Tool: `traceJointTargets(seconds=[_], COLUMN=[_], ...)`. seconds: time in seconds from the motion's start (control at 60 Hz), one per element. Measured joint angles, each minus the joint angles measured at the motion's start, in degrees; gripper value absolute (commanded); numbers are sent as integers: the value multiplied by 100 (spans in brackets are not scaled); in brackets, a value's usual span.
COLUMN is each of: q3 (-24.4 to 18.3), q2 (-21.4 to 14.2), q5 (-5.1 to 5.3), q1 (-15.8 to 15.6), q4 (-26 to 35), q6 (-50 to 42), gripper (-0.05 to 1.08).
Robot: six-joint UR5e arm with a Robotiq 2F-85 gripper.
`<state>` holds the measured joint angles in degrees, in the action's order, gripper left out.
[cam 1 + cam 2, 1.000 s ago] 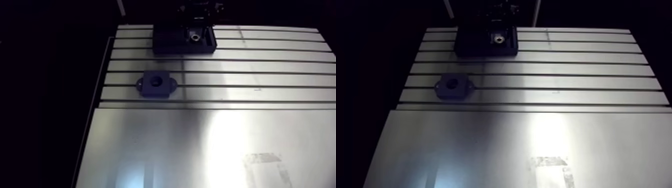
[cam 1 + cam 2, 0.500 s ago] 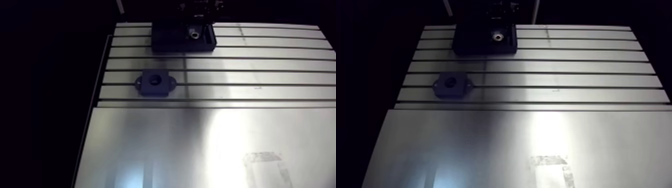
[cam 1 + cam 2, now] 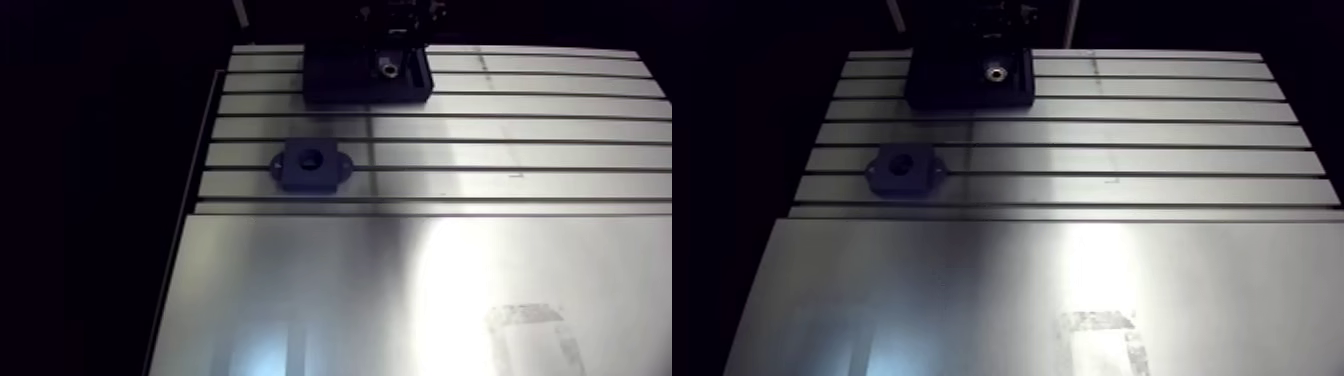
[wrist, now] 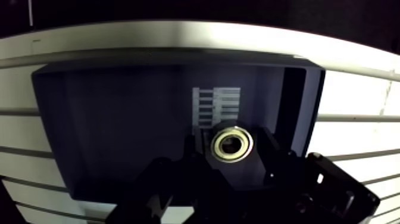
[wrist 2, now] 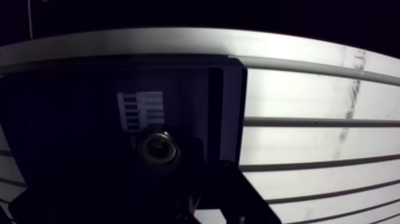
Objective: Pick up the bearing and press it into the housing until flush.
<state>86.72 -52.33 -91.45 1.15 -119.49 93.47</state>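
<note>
The bearing (image 4: 233, 145) lies in the dark tray (image 4: 119, 119) at the worktop's (image 3: 450, 280) far edge, with the gripper (image 4: 233, 152) down around it. I cannot tell whether it is clamped. An off-centre grip could tilt the bearing and jam it crooked in the housing (image 3: 312, 166).

Wrist (image 3: 398, 18) is hanging at the far twelve o'clock end, pointing straight down, tool (image 4: 233, 146) set low. Its two dark fingers (image 4: 272, 152) stand apart, one at nine o'clock and one at three o'clock of the tool's centre, tips level.
</note>
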Motion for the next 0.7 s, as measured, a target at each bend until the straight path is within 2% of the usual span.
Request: traceJointTargets(seconds=[0.7], q3=[27], q2=[0], q5=[-8], q1=[0], q4=[8], q6=[0], gripper=[50])
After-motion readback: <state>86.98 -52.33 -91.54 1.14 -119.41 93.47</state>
